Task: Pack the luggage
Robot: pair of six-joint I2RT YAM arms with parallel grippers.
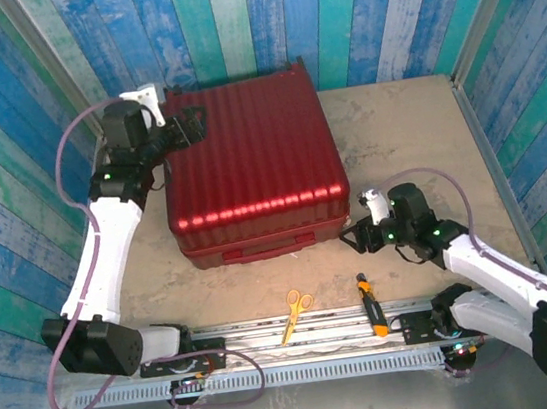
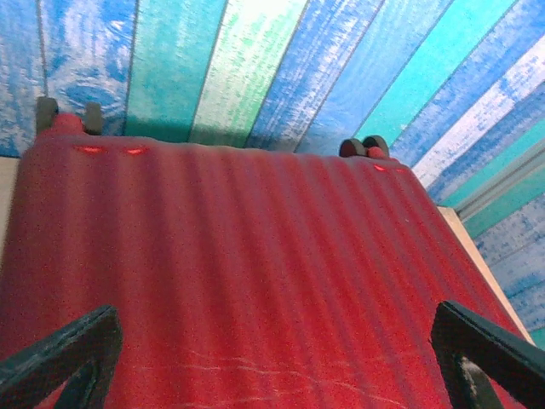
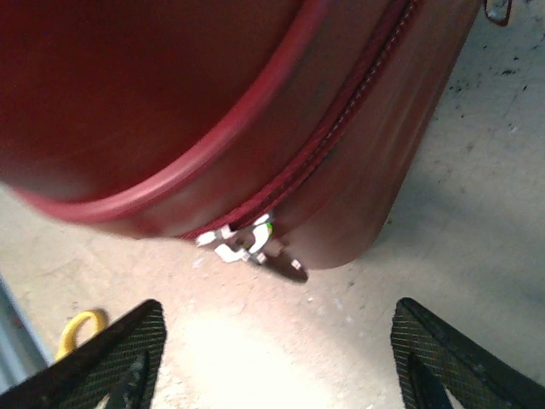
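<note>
Two pairs of jaws, both spread wide with nothing between them. The left gripper (image 1: 186, 127) is over the far left corner of the suitcase (image 1: 248, 162). In the left wrist view its dark fingers (image 2: 68, 354) stand far apart above the ribbed red lid; whether they touch the shell I cannot tell. The right gripper (image 1: 354, 237) sits low, just off the suitcase's near right corner. In the right wrist view its fingers (image 3: 473, 358) stand over bare table (image 1: 396, 138) and point at that corner, where the silver zipper pulls (image 3: 243, 243) hang from the zip line.

The suitcase lies flat and closed, left of the table's middle, its small wheels (image 2: 364, 146) toward the striped blue back wall (image 1: 329, 16). Nearer the arm bases, yellow-handled scissors (image 1: 296, 310) and an orange-and-black screwdriver (image 1: 370, 305) lie by the metal rail (image 1: 270, 328), well apart from each other and clear of the suitcase.
</note>
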